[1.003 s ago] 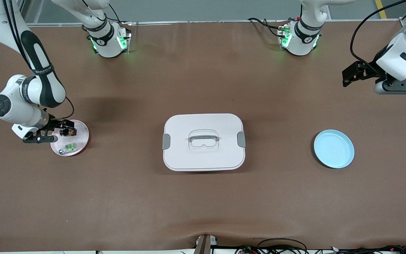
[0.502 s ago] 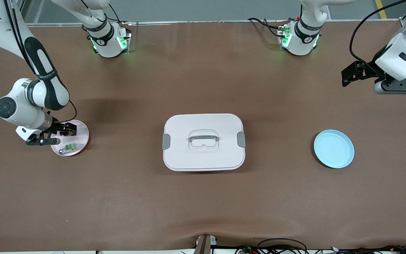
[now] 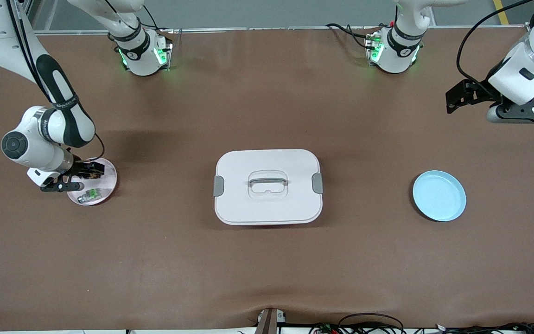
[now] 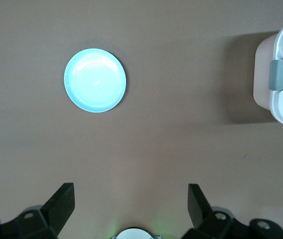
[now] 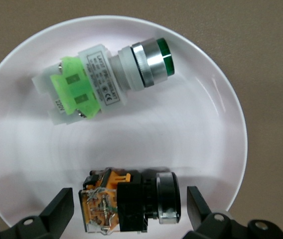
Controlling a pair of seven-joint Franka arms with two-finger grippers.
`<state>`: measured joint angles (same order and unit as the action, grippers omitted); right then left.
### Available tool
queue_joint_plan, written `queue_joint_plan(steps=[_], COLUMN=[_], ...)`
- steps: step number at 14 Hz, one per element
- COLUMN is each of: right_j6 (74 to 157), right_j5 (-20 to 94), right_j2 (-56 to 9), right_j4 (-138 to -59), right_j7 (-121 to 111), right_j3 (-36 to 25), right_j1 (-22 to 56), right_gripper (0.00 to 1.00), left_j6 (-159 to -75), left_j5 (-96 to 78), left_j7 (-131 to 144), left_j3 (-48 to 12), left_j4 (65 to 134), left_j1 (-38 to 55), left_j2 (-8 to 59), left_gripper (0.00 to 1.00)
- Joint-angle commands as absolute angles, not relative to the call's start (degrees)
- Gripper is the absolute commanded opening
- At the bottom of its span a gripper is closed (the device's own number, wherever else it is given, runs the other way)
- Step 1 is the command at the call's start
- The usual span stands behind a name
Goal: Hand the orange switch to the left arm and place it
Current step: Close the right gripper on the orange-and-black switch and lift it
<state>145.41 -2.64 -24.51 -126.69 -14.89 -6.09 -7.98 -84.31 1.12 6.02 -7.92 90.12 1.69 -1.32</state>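
Note:
The orange switch [image 5: 126, 201] lies on its side on a pink plate [image 5: 181, 129] toward the right arm's end of the table. My right gripper [image 5: 130, 199] is low over this plate, open. One finger stands off each end of the switch without touching it. In the front view the switch [image 3: 94, 170] is partly hidden by the right gripper [image 3: 84, 176]. The white box [image 3: 267, 185] sits mid-table. My left gripper [image 3: 453, 98] hangs open and empty over bare table near the left arm's end, and the left wrist view shows the left gripper [image 4: 131, 199] with nothing between its fingers.
A green-and-clear switch [image 5: 106, 82] shares the pink plate [image 3: 109, 183], nearer the front camera than the orange one. An empty light-blue plate [image 3: 439, 195] lies toward the left arm's end. The left wrist view shows that blue plate [image 4: 95, 80] and a corner of the box [image 4: 281, 74].
My right arm has shifted a little toward the box and the gripper has settled around the orange switch. The left gripper has drifted slightly toward the middle of the table. Both stay open.

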Motion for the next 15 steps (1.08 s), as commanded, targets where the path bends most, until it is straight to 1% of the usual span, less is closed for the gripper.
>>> queue_joint_plan(steps=[1,3,5,7,8,12,14,15], right_j6=[145.6,145.7,145.7,145.7,145.7,144.3,139.8,135.6], right_j5=[-2.3,-2.3,-2.4,-2.4,-2.4,-2.4,-2.4,-2.1], right_j2=[-25.0,-25.0,-25.0,-25.0,-25.0,-24.0,-21.4,-19.8], right_j4=[-126.1,-126.1,-126.1,-126.0,-126.0,-125.9,-125.6,-125.2], right_j7=[-15.1,-15.6,-15.8,-16.1,-16.1,-17.5,-18.0,-17.8], right_j3=[-5.7,-5.7,-5.7,-5.7,-5.7,-5.6,-5.6,-5.5], right_j1=[-8.3,-8.1,-8.1,-8.1,-8.2,-8.3,-8.3,-8.2], right_gripper=[1.0,0.73,0.53,0.36,0.33,0.33,0.34,0.34], left_j6=[-84.5,-84.7,-84.8,-85.2,-85.6,-86.4,-86.4,-86.4], left_j5=[1.1,1.2,1.2,1.2,1.2,1.2,1.2,1.2], left_j7=[5.0,5.0,5.0,5.0,5.0,5.0,5.0,5.1], left_j3=[-8.1,-8.1,-8.1,-8.1,-8.1,-8.2,-8.2,-8.1], left_j4=[90.1,90.1,90.1,90.1,90.1,90.1,90.1,90.1], left_j1=[1.1,1.1,1.1,1.2,1.2,1.3,1.3,1.3], left_j2=[-1.9,-1.7,-1.6,-1.6,-1.5,-1.1,-1.1,-1.2], left_gripper=[1.0,1.0,1.0,1.0,1.0,1.0,1.0,1.0])
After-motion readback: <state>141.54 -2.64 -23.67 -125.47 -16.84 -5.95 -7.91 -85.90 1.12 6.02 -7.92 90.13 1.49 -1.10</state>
